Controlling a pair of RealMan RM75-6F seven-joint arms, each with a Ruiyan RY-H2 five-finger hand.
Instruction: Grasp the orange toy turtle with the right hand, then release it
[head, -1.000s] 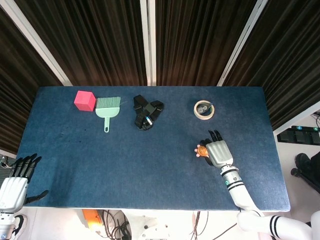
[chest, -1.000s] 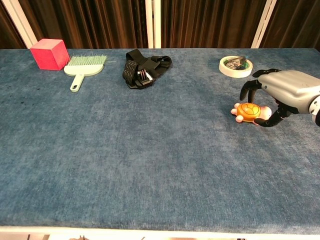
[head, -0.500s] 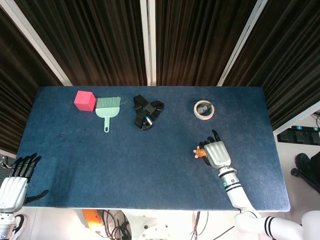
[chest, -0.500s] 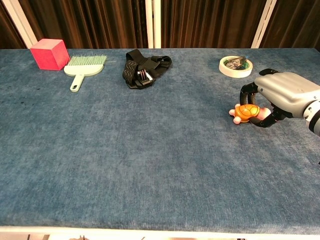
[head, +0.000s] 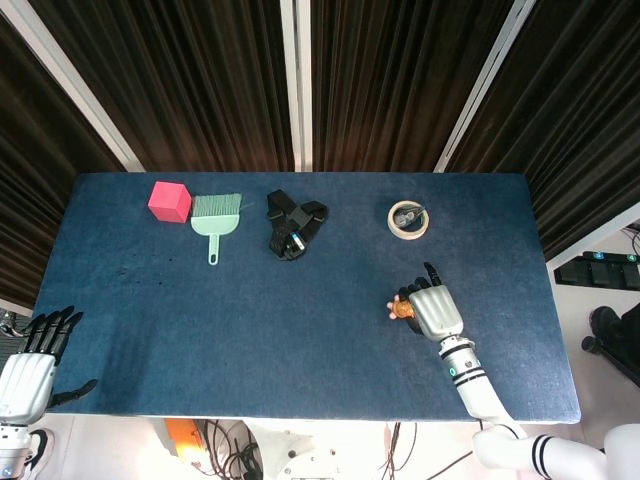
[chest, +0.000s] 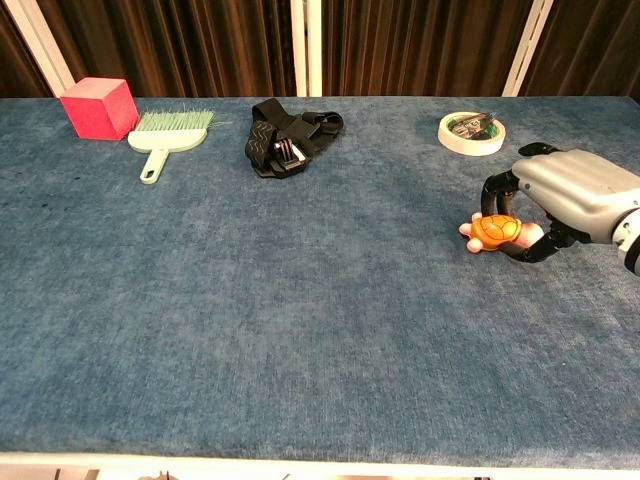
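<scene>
The right hand (chest: 560, 205) grasps the orange toy turtle (chest: 495, 231) at the tabletop's (chest: 300, 300) right side, fingers curled around its shell. It looks light, hard and smooth, likely best held across the domed shell.

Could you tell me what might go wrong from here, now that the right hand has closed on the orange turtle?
1. The right hand holds the orange toy turtle only at its fingertips, with most of the shell sticking out, so it may slip or twist free early.
2. On release, the rounded turtle could roll or skid across the blue table.
3. The tape roll lies just beyond the hand; opening fingers might brush it.
</scene>
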